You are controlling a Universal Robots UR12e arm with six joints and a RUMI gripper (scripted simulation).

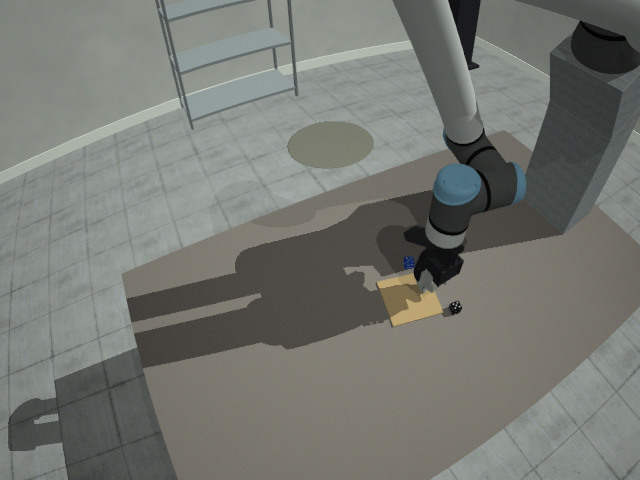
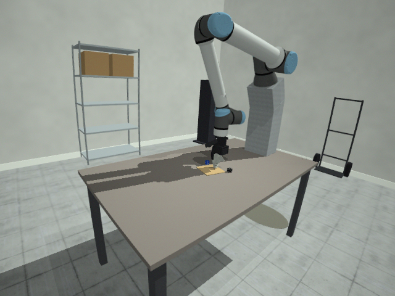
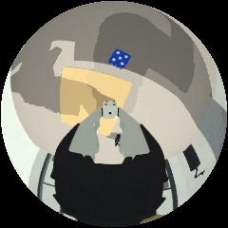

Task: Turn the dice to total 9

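Grey tiles, a metal shelf rack and a hand truck surround your bench, where the tan mat lies in the arm's shadow. Your hand is pinching the white die between its fingertips, low over the mat's far-right corner; whether the die already touches the mat cannot be told. The blue die sits on the bench just beyond the mat's far edge, showing 5 on top in the wrist view. The black die rests on the bench just beside the mat's right edge, its top number too small to read. By my judgement you are early in the job: 0 dice are released on the mat, 1 is in transit, and 2 still need moving, with tops chosen so all 3 total 9.
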